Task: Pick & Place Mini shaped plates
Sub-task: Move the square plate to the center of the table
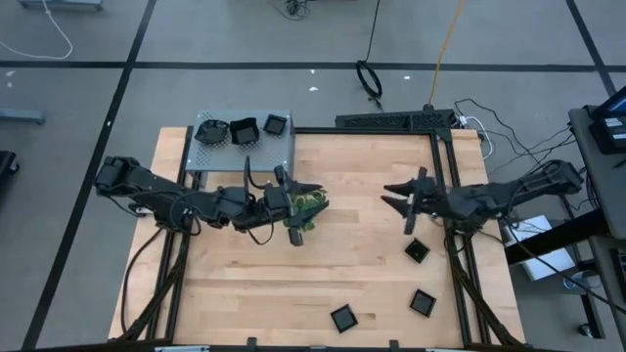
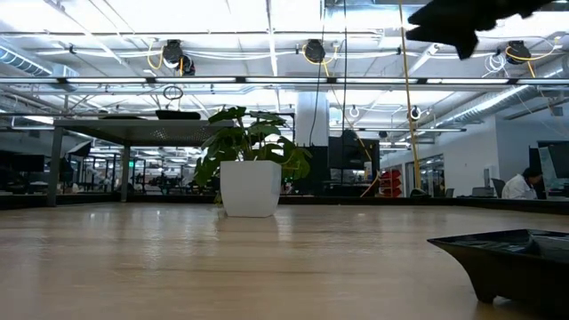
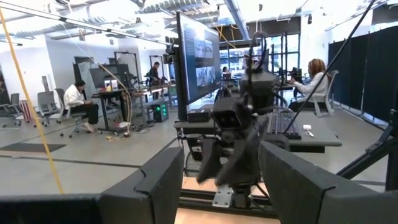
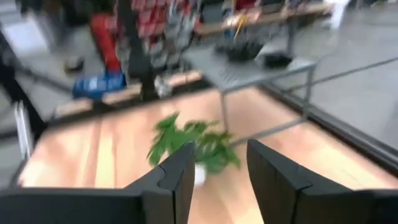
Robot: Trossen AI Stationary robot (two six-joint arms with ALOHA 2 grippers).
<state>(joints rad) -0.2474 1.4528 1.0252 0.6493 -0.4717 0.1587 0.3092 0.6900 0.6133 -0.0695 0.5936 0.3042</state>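
Note:
Three black mini plates (image 1: 243, 130) sit on the grey perforated box (image 1: 284, 149) at the table's far left. Three more lie flat on the wood: two toward the right and one near the middle of the near edge. In the low view, one plate (image 2: 516, 258) shows close by at the right. My left gripper (image 1: 298, 196) hovers open and empty above the green plant (image 1: 308, 207) at mid-table, its fingers (image 3: 161, 180) level and pointing right. My right gripper (image 1: 391, 196) hangs open and empty in the air, facing the plant, far of the nearest plate.
The plant in its white pot (image 2: 251, 187) stands at mid-table between the two grippers. A black rail (image 1: 391, 121) runs along the far edge, and cables lie past the right edge. Bare wood spreads across the near left. People sit at desks in the room beyond.

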